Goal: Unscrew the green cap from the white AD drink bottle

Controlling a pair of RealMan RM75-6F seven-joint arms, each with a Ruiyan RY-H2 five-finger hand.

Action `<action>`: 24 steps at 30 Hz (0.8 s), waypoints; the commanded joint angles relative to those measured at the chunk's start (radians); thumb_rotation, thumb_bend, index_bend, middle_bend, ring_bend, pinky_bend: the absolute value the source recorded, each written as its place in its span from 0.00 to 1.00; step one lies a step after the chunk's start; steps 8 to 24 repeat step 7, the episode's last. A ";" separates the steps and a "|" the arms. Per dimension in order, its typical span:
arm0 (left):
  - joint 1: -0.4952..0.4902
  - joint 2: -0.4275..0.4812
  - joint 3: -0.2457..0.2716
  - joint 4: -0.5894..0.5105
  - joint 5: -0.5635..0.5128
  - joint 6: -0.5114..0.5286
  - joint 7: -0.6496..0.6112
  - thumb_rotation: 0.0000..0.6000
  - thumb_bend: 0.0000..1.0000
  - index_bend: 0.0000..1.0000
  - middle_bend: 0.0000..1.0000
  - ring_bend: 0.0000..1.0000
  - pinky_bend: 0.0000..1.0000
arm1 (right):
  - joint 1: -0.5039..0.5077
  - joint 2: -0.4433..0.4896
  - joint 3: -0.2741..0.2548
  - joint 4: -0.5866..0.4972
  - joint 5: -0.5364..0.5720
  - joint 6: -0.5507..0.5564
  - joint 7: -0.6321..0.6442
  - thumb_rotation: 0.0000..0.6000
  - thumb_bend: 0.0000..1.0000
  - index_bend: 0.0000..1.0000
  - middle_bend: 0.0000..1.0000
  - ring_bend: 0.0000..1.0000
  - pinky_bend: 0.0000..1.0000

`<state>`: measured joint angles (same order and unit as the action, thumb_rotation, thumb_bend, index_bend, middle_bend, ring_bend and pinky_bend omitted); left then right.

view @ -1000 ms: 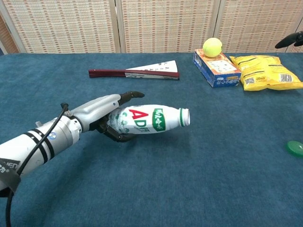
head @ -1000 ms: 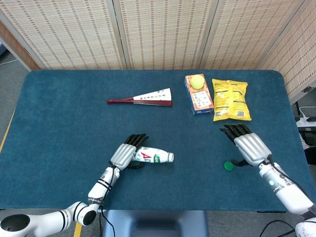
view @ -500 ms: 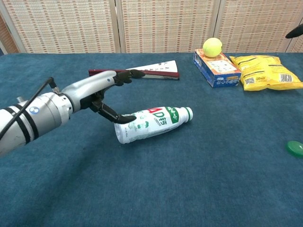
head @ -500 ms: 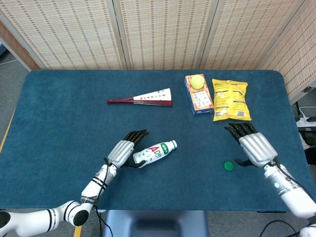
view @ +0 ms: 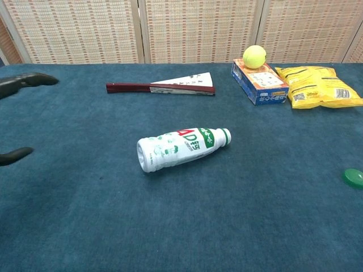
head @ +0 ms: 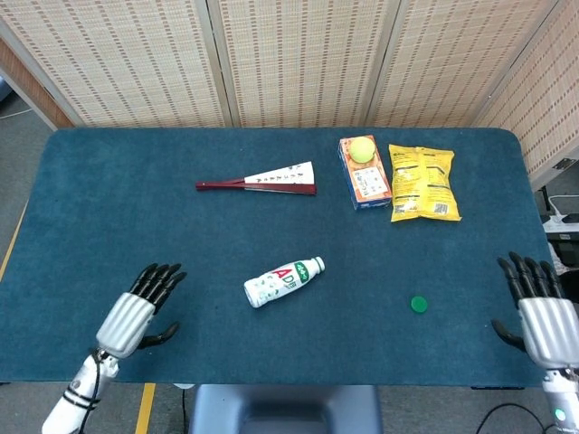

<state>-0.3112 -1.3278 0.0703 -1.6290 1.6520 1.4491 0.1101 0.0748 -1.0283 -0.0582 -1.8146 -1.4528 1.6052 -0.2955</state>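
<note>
**Both hands drawn back, bottle left lying uncapped**

One white AD drink bottle (head: pixel 283 282) lay on its side near the middle of the blue table (head: pixel 109 208), its open neck pointing to the far right, label up. Its green cap (head: pixel 418 305) sat flat on the cloth well to the right of it, apart from the bottle and from either hand. Half a second before, the left hand (head: pixel 137 312) had been at the bottle's base with its thumb against it; now it had pulled away to the near left corner, fingers spread and holding nothing. In the chest view only dark fingertips (view: pixel 25 80) showed at the left edge. The bottle itself had not shifted since then. The right hand (head: pixel 540 303) had likewise withdrawn from beside the cap to the near right edge of the table, fingers apart and empty.

Farther back, a folded fan (head: pixel 258 180) lay left of centre. To its right, a tennis ball (head: pixel 362 149) rested on a small box (head: pixel 364 183), with a yellow snack bag (head: pixel 422 182) just beside it.
</note>
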 commanded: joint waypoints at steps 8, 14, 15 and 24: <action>0.198 0.053 0.052 0.103 -0.008 0.154 0.161 1.00 0.36 0.00 0.00 0.00 0.00 | -0.081 -0.060 0.006 0.097 -0.065 0.077 0.058 1.00 0.11 0.00 0.00 0.00 0.00; 0.198 0.053 0.052 0.103 -0.008 0.154 0.161 1.00 0.36 0.00 0.00 0.00 0.00 | -0.081 -0.060 0.006 0.097 -0.065 0.077 0.058 1.00 0.11 0.00 0.00 0.00 0.00; 0.198 0.053 0.052 0.103 -0.008 0.154 0.161 1.00 0.36 0.00 0.00 0.00 0.00 | -0.081 -0.060 0.006 0.097 -0.065 0.077 0.058 1.00 0.11 0.00 0.00 0.00 0.00; 0.198 0.053 0.052 0.103 -0.008 0.154 0.161 1.00 0.36 0.00 0.00 0.00 0.00 | -0.081 -0.060 0.006 0.097 -0.065 0.077 0.058 1.00 0.11 0.00 0.00 0.00 0.00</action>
